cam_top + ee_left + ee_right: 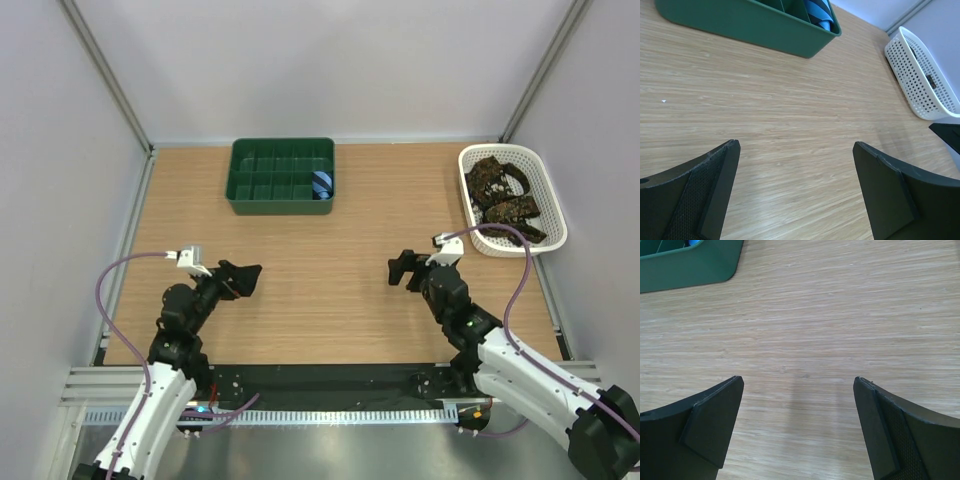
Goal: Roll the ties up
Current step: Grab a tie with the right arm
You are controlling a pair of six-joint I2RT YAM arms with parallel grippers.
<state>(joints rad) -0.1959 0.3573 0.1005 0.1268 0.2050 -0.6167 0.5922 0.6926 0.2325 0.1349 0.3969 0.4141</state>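
The ties (505, 195), dark brown with tan speckles, lie bunched in a white basket (553, 215) at the table's far right. My left gripper (245, 277) hovers over the near left of the table and is open with nothing between its fingers; the left wrist view shows only bare wood under the left gripper (795, 144). My right gripper (400, 268) stands open and empty over the near right, some way in front of the basket. In the right wrist view the right gripper (798, 380) also frames bare wood.
A green compartment tray (282, 208) sits at the far middle with a small blue striped roll (321, 184) in its right end. The tray (755, 25), the roll (819, 9) and the basket (920, 70) show in the left wrist view. Grey walls enclose the wooden table (320, 330).
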